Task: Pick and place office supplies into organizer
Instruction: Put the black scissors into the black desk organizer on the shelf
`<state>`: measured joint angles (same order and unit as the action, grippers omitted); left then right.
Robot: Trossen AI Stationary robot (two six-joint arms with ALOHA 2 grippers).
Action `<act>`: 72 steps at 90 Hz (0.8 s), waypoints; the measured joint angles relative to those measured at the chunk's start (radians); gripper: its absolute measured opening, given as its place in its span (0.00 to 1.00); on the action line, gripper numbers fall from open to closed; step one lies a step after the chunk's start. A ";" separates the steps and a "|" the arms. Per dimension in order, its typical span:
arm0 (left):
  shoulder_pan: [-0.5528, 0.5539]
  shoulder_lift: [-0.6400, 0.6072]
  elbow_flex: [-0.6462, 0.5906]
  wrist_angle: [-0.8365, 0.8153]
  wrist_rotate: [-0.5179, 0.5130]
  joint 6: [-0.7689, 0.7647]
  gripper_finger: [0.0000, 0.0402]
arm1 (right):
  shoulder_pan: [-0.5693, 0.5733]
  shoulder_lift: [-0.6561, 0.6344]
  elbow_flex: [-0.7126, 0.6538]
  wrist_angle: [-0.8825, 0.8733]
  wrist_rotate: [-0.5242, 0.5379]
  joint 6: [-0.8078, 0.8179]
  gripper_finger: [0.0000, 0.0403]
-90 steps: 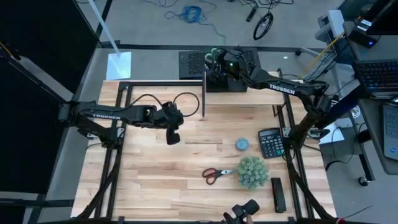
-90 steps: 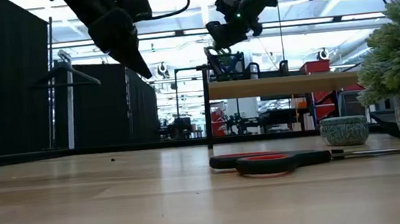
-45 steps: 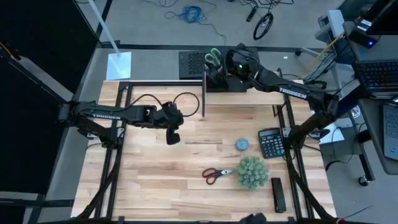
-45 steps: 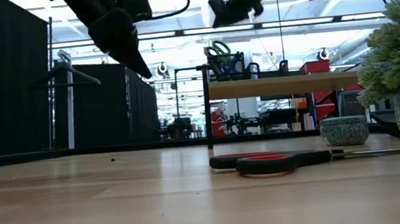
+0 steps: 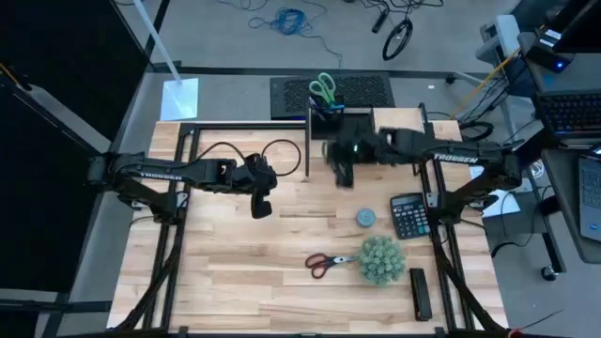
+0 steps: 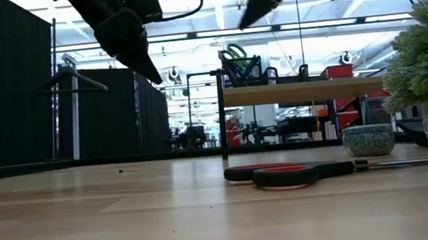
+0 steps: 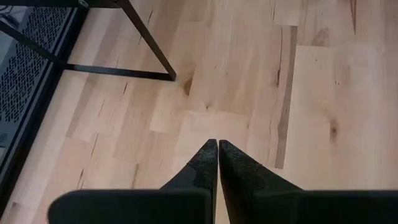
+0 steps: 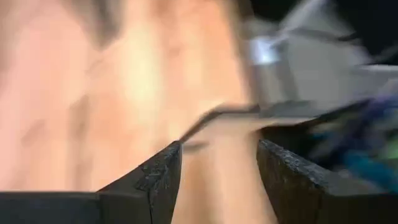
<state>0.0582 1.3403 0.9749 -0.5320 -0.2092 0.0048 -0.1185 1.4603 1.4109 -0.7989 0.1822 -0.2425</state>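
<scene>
Organizer [image 5: 340,120], the black mesh tray, is sitting at the far edge of the bench [image 5: 235,263] on the wooden shelf riser [image 6: 306,90], just beyond the right claw, with green-handled scissors [image 5: 322,89] standing upright in it.

Left claw [image 5: 260,207] is hanging above bare bench wood, well to the left of the organizer; its fingers [image 7: 208,163] are pressing together at the tips and gripping nothing.

Red-handled scissors [image 5: 326,264] are lying flat on the bench, nearer the front edge than either claw and between the two. The fuzzy green plant [image 5: 381,259] is standing just to their right.

Right claw [image 5: 344,171] is hovering just in front of the organizer, its fingers [image 8: 155,180] spread apart and carrying nothing. The blue-grey disc [image 5: 365,218] is lying in front of it and slightly to its right, beside the calculator [image 5: 408,215].
</scene>
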 joint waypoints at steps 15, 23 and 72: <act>0.000 0.000 0.000 0.001 0.000 0.000 0.01 | 0.133 0.031 0.000 -0.057 -0.006 0.109 0.47; 0.000 0.000 0.000 0.001 0.000 0.000 0.01 | 0.204 0.070 0.000 -0.054 -0.011 0.138 0.47; 0.000 0.000 0.000 0.001 0.000 0.000 0.01 | 0.450 0.422 0.000 0.022 -0.052 0.220 0.47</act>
<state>0.0582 1.3403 0.9749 -0.5308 -0.2092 0.0048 0.3310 1.8824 1.4109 -0.7767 0.1297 -0.0225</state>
